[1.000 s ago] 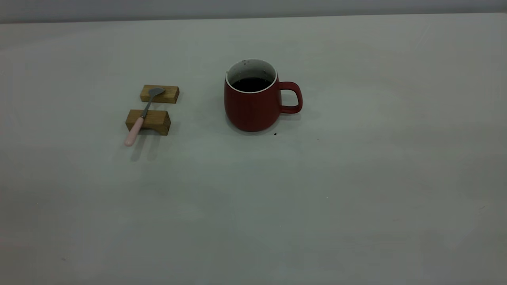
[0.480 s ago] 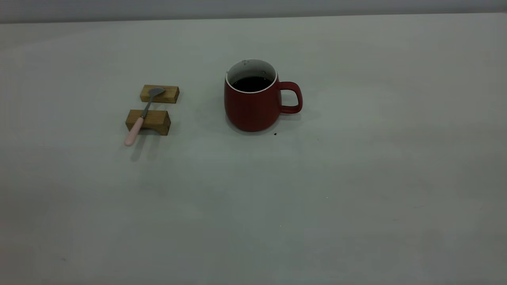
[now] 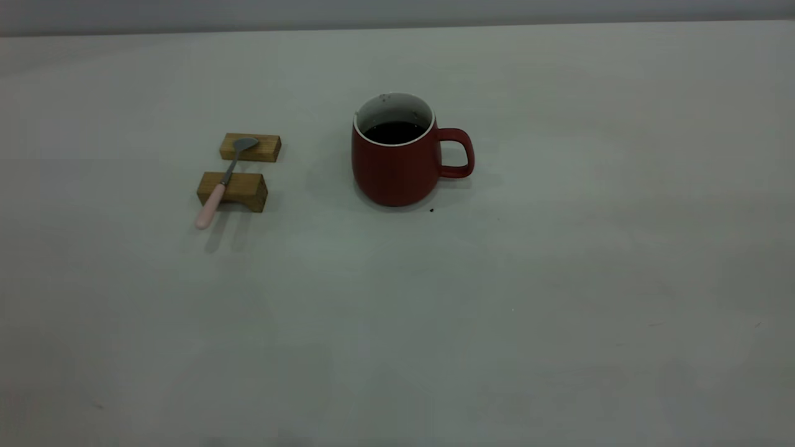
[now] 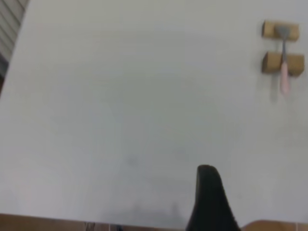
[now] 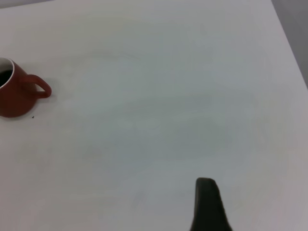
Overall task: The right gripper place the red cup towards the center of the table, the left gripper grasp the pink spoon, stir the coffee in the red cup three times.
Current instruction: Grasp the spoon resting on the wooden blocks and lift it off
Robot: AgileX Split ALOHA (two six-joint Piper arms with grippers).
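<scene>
Dark-red cup [image 3: 397, 162] of coffee [image 3: 394, 132] mid-table, handle pointing right, pink spoon [image 3: 219, 186] left of it bridging two wooden blocks [image 3: 233, 190], untouched, gripper finger spread cannot be told

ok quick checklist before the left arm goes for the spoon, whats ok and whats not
1. Red cup upright near the table's centre: ok.
2. Coffee sits below the rim, only a small dark speck beside the cup: ok.
3. Pink spoon rests across two wooden blocks, its handle overhanging the nearer block and free to grasp: ok.
4. Nothing lies between spoon and cup: ok.
5. Left gripper: only one finger shows in the left wrist view, far from the spoon; open or shut: cannot tell.
6. Right gripper: only one finger shows in the right wrist view, away from the cup: ok.
</scene>
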